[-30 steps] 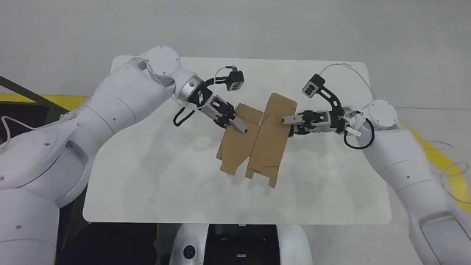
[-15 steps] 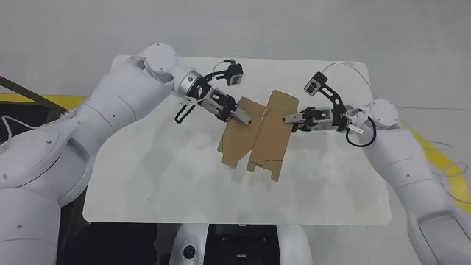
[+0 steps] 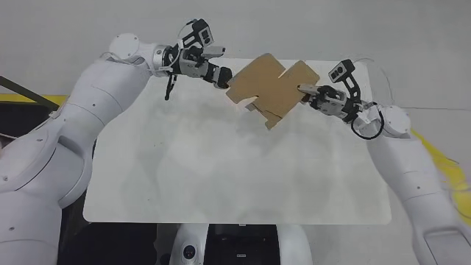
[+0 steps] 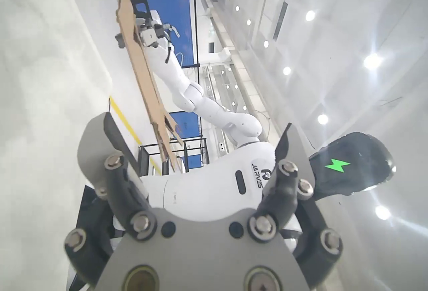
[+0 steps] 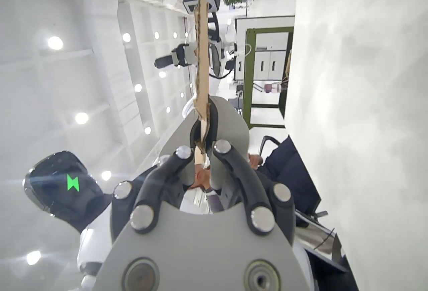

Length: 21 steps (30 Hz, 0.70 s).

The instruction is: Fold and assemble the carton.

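Observation:
The flattened brown carton point(image 3: 268, 88) hangs in the air over the table's far edge. My right gripper point(image 3: 305, 90) holds its right corner. The right wrist view shows the carton point(image 5: 201, 48) edge-on, with that gripper point(image 5: 202, 128) shut on its near edge. My left gripper point(image 3: 223, 81) is at the carton's left edge. In the left wrist view its fingers point(image 4: 100, 141) stand wide open. There the thin near end of the carton point(image 4: 140, 71) lies between them, close to one finger and not clamped.
The white table point(image 3: 221, 177) lies below both arms, with its rounded edges on all sides. A yellow floor line point(image 3: 44, 101) runs past the table's left side.
Both arms have risen and carried the carton from over the table's middle to over its far edge. The carton has turned so it spreads wider from left to right.

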### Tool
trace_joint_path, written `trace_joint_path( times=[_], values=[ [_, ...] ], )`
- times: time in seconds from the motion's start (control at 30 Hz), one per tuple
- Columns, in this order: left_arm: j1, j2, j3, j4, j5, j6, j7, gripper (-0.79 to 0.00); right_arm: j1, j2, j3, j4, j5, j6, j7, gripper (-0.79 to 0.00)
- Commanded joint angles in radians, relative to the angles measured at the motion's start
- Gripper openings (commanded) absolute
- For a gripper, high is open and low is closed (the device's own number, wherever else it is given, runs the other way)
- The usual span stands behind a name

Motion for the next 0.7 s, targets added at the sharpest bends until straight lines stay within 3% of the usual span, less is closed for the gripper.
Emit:
trace_joint_path(
  times=[0.0,0.33,0.67],
  values=[
    [0.007,-0.008,-0.005,0.001,0.02,0.006,0.036,0.0,-0.036,0.008,0.025,-0.07,-0.032,0.031,-0.076,-0.785],
    [0.051,-0.053,-0.034,-0.015,0.091,0.012,0.187,0.0,-0.204,0.028,0.114,-0.345,-0.147,0.139,-0.397,-0.785],
    [0.07,-0.087,-0.074,0.014,0.13,0.066,0.224,0.0,-0.267,0.026,0.135,-0.435,-0.224,0.162,-0.53,-0.785]
  ],
)
